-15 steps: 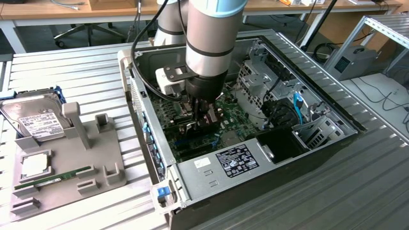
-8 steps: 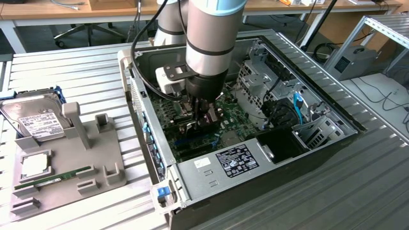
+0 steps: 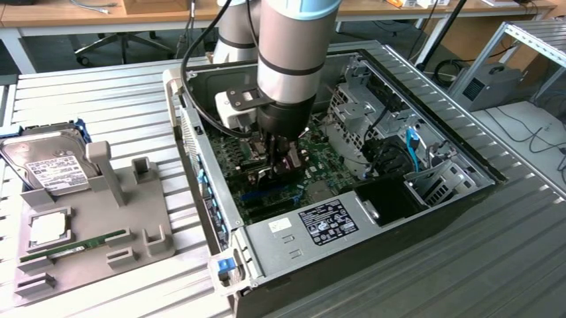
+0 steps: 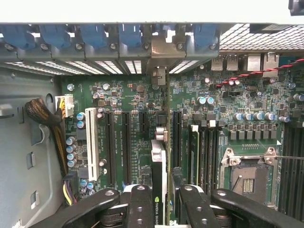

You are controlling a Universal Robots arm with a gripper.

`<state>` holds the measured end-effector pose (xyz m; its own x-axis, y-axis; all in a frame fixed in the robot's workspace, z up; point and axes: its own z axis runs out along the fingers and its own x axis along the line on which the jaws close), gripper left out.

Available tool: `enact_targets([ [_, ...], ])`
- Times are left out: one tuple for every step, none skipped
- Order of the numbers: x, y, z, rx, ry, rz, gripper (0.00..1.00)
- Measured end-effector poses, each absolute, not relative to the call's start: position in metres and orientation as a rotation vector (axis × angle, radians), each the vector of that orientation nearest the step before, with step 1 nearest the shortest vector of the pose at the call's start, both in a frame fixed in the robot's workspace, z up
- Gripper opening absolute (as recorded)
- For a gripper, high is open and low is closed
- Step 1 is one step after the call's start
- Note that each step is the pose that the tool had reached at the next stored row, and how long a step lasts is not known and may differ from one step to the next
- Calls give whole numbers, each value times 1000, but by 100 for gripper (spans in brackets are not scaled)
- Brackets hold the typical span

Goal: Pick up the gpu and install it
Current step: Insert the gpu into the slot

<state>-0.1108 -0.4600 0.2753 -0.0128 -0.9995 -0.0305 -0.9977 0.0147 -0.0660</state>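
One gray rack (image 3: 132, 218) off the open computer case (image 3: 190, 126) on the exterior view's left, carrying a silver hard drive (image 3: 53, 165) and a thin memory stick (image 3: 75, 246). Inside the case, above the motherboard (image 4: 128, 95): gripper (image 4: 164, 209) partway closed, pinching the gpu (image 4: 159, 166) edge-on between its fingers (image 4: 140, 204), upright among the expansion slots; seated or not, cannot tell. Against the case's right wall, a blue cable (image 3: 412, 149).

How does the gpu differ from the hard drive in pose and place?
The gpu stands on edge inside the computer case, gripped by the hand; the hard drive leans in the grey holder outside it. The gpu is a thin card; the hard drive is a thicker silver box.
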Motion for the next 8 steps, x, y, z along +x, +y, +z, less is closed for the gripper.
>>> enact_targets([
  [-111,-460,276,-2158,2188,-39,26],
  [-111,-460,276,-2158,2188,-39,26],
  [-111,-460,276,-2158,2188,-39,26],
  [-111,-460,276,-2158,2188,-39,26],
  [-111,-460,276,-2158,2188,-39,26],
  [-111,-460,276,-2158,2188,-39,26],
  [-111,-460,276,-2158,2188,-39,26],
  [-111,-460,276,-2158,2188,-39,26],
])
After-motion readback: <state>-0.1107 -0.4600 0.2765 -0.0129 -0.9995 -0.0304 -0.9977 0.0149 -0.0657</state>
